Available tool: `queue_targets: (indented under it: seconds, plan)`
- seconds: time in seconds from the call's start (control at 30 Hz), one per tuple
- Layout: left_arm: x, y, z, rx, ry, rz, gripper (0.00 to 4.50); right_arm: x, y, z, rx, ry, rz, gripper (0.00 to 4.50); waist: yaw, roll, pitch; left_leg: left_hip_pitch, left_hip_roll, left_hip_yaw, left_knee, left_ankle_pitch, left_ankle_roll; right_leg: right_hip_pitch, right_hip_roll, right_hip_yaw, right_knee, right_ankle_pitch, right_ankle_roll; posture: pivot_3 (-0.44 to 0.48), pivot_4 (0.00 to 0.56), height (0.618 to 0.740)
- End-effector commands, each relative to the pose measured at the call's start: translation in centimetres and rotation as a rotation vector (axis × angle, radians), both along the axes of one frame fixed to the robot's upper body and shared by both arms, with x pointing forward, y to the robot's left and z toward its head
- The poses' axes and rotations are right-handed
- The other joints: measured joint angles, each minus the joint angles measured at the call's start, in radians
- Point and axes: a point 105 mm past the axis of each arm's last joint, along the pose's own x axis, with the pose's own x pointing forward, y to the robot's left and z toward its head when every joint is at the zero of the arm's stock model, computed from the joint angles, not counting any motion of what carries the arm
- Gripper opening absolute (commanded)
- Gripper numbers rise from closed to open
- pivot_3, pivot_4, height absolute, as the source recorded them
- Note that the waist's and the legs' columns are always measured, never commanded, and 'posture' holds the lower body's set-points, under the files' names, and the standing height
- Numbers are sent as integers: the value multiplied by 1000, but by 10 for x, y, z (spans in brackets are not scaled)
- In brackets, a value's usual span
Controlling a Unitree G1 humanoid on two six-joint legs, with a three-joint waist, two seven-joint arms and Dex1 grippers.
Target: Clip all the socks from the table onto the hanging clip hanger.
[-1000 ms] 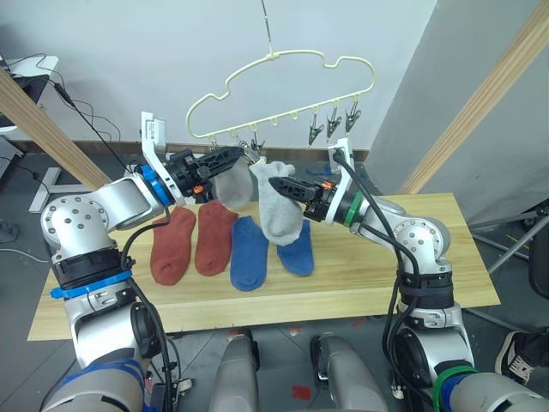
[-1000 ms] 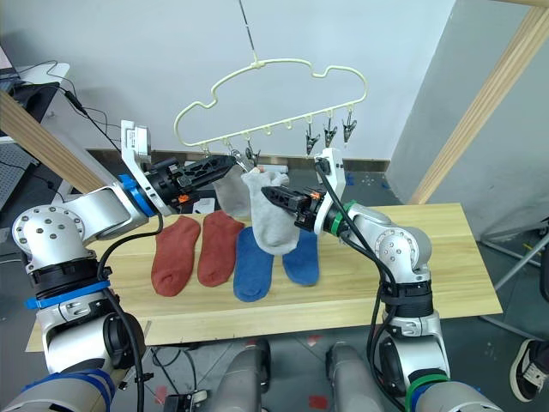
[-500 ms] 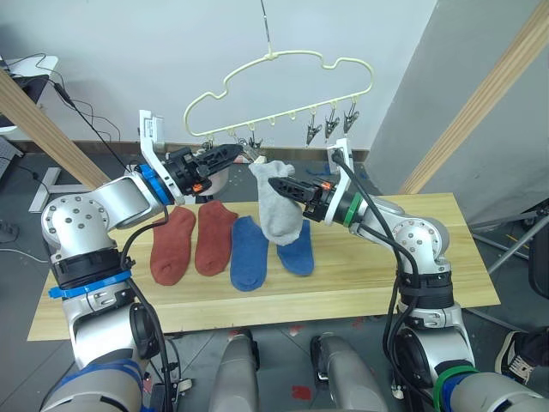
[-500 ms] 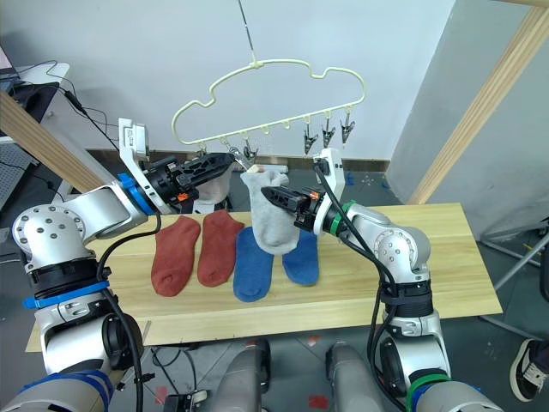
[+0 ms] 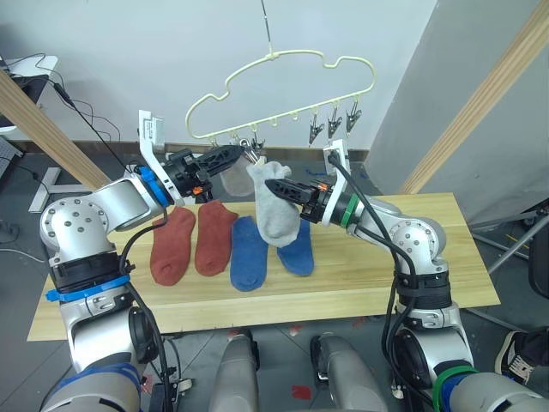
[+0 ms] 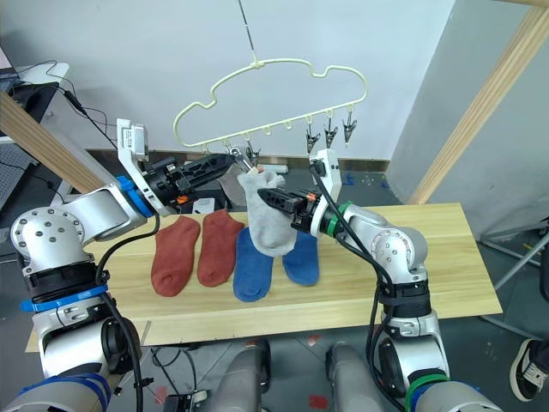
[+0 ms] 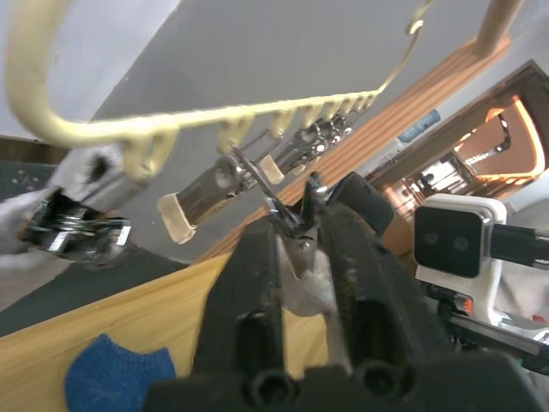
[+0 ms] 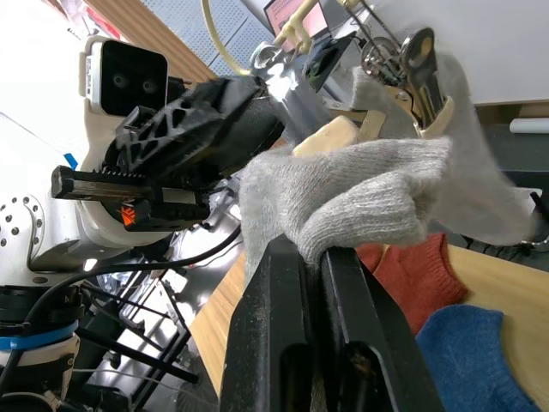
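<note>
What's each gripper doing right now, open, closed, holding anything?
Left gripper: opening around a metal clip of the clip hanger.
Right gripper: shut on a light grey sock, held up by the clips.

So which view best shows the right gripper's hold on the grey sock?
The right wrist view: the right gripper is shut on the grey sock, the fabric bunched between its fingers. The eye views show that sock hanging from the gripper under the clip hanger, the pinch itself small.

A white wall point(image 5: 129, 51) is standing behind, wooden beams point(image 5: 480, 94) are leaning at both sides, and cables point(image 5: 81, 107) are trailing toward the dark floor point(image 5: 21, 184).
</note>
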Motion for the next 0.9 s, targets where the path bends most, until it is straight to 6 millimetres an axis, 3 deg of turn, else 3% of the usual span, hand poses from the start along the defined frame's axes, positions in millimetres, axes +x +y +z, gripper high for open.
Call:
queue_targets:
  seconds: [0.03,0.27,0.47,0.5,0.57,0.7,0.9]
  plan:
    - [-9,-1,13,-7,-68,-33,2312,-1,1,14,29,-49,7,0,0,0,0,0,0,0,0,0,0,0,0,0,0,0,0,4,280,740]
    - [-12,9,13,26,-72,15,4423,-1,2,9,20,-40,2,0,-1,0,0,0,0,0,0,0,0,0,0,0,0,0,0,7,281,740]
    - [-31,24,5,104,-61,52,4467,-10,15,3,32,-15,65,0,0,0,0,0,1,0,-1,0,0,0,0,1,-1,0,0,28,283,740]
    - [-33,26,3,116,-56,63,4500,-12,18,2,39,-5,76,411,0,0,0,0,1,0,-1,0,0,0,0,0,-1,0,0,36,283,740]
    - [-35,30,-1,142,-51,84,4500,-17,24,1,58,20,105,732,2,0,0,0,1,0,-1,0,0,0,0,0,-1,0,0,52,284,740]
    - [-38,30,-2,150,-61,108,4500,-20,29,-5,76,69,119,2140,5,0,0,0,1,0,-1,0,0,0,0,0,-2,0,0,63,283,740]
    - [-45,24,-12,209,-68,110,4500,-22,15,-26,12,106,96,4159,9,0,0,-1,0,0,-1,0,0,0,-1,0,-4,0,0,60,277,740]
